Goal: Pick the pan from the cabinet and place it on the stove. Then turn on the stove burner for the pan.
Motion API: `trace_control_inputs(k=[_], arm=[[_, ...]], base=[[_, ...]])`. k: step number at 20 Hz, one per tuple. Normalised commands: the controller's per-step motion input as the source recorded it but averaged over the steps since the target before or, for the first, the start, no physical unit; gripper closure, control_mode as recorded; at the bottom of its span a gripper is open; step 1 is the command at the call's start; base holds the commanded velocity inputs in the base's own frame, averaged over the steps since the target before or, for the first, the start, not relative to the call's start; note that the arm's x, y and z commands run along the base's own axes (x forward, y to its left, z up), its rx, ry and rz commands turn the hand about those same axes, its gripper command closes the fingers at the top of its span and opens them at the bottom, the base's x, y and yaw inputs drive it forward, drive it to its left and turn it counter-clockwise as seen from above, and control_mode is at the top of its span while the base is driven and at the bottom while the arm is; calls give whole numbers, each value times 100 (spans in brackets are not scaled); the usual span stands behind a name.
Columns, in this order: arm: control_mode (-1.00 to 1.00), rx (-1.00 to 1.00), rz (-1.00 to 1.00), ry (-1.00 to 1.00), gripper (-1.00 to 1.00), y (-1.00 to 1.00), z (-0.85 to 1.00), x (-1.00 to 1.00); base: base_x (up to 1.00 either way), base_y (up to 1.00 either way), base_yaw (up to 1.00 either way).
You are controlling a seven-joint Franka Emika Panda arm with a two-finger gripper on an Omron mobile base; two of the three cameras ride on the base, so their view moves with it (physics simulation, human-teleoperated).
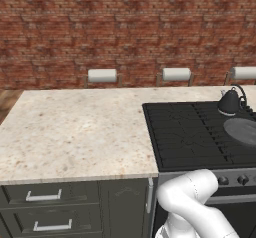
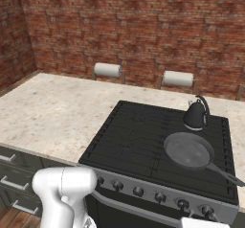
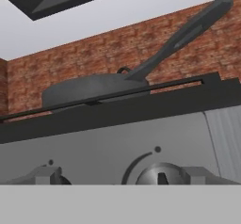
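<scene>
The pan (image 2: 189,150), round and dark grey, lies flat on the right front grate of the stove (image 2: 139,136), its long thin handle pointing to the front right. In the left base view the pan (image 1: 242,131) sits at the right edge. The hand view looks up from low in front of the stove's steel front (image 3: 103,143): the pan (image 3: 94,90) rests above on the grate and a dark round knob (image 3: 162,175) is close ahead. The white back of my hand (image 2: 203,222) shows below the right-hand knobs. My gripper holds nothing and stands open. The cabinet is out of the hand view.
A small black kettle (image 2: 196,114) stands on the back right burner behind the pan. More knobs (image 2: 139,191) run along the stove front. A beige counter (image 1: 75,132) lies left of the stove, with drawers (image 1: 45,197) beneath. White padded chair backs show behind the counter.
</scene>
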Motion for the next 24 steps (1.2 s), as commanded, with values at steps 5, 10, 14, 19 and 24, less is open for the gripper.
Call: trace_control_inputs(k=[5, 10, 14, 19, 24], arm=[[-100, -3, 0, 0, -100, 14, 0, 12], [-100, -3, 1, 0, -100, 14, 0, 14], [-100, -1, 1, 0, -100, 6, -1, 8], [-100, 0, 0, 0, -100, -13, 0, -1], [-100, 0, 0, 0, -100, -26, -4, -1]], base=[[0, 0, 0], [0, 0, 0], [0, 0, 0], [0, 0, 0], [0, 0, 0]])
